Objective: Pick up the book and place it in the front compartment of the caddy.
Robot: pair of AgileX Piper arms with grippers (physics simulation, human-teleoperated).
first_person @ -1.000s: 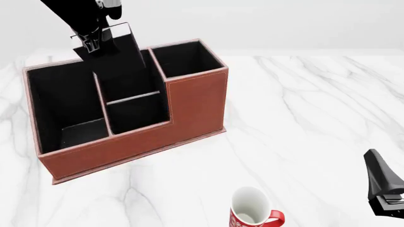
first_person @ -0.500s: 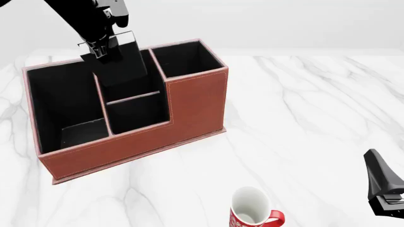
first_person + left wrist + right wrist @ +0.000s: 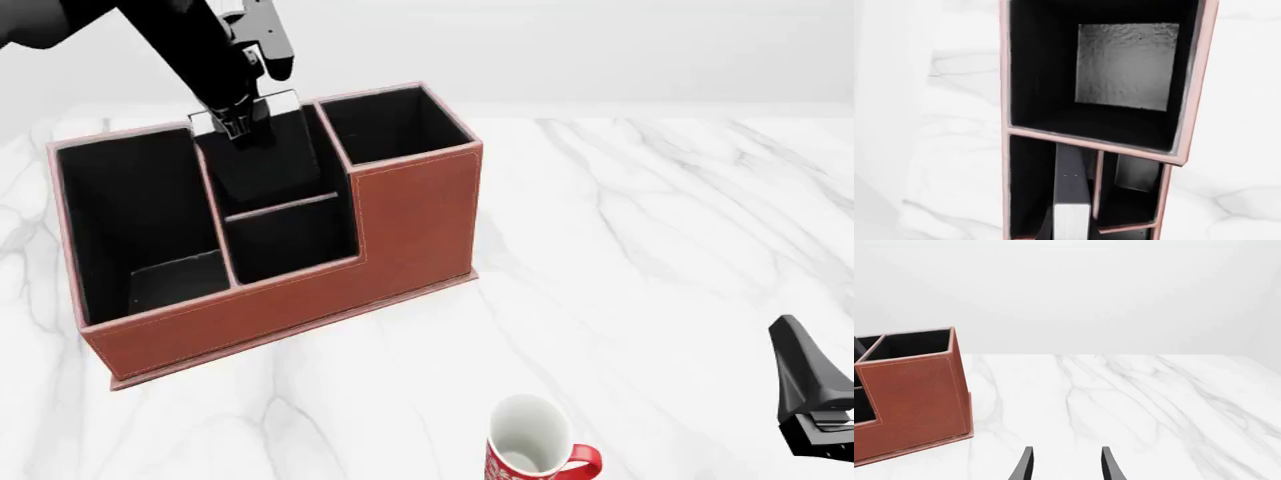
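left gripper (image 3: pixel 238 125): clamped on book (image 3: pixel 267 150) — lowered into caddy (image 3: pixel 400 225) middle rear compartment
right gripper (image 3: pixel 1065 465): jaws apart — nothing held

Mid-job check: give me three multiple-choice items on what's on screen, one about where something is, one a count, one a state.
1. Where is the mug?
A. Inside the caddy
B. On the table, apart from the caddy, on the arms' side of it
C. In a gripper

2. How many compartments does the caddy have?
A. Two
B. Three
C. Four

3. What state is the book in?
A. Flat on the table
B. Held upright by the left gripper, lower end down in the caddy
C. Leaning on the mug

Answers:
1 B: the front view shows it standing alone on the marble.
2 C: there is one wide, two middle and one tall end compartment.
3 B: the jaws clamp its top edge, and the left wrist view shows it between the black walls.
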